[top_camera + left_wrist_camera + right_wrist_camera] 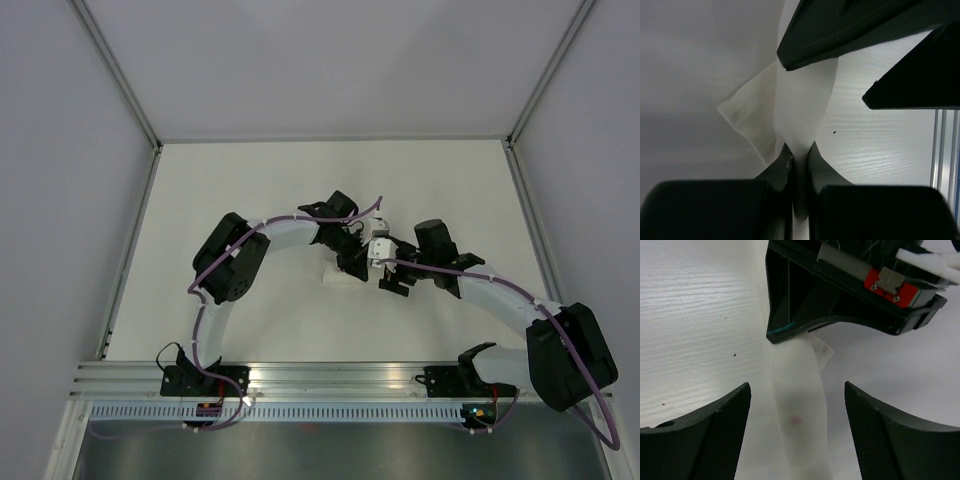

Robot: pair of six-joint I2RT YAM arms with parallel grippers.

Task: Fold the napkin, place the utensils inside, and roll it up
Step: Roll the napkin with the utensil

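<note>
Napkin [799, 410] rolled into a narrow strip, pinched partway along by the left tool [799, 159].

Soft, light cloth, likely to slacken and unroll if let go. It is best gripped across the roll's full thickness near an end, with the loose corner [740, 112] tucked under. The strip runs straight out on both sides of the left tool's tips, which are closed tight on it. It lies on the desk [690, 315] midway between the fingers of the right tool [797, 386], which stand wide apart and touch nothing. No utensil shows clearly; it may sit inside the roll.
</note>
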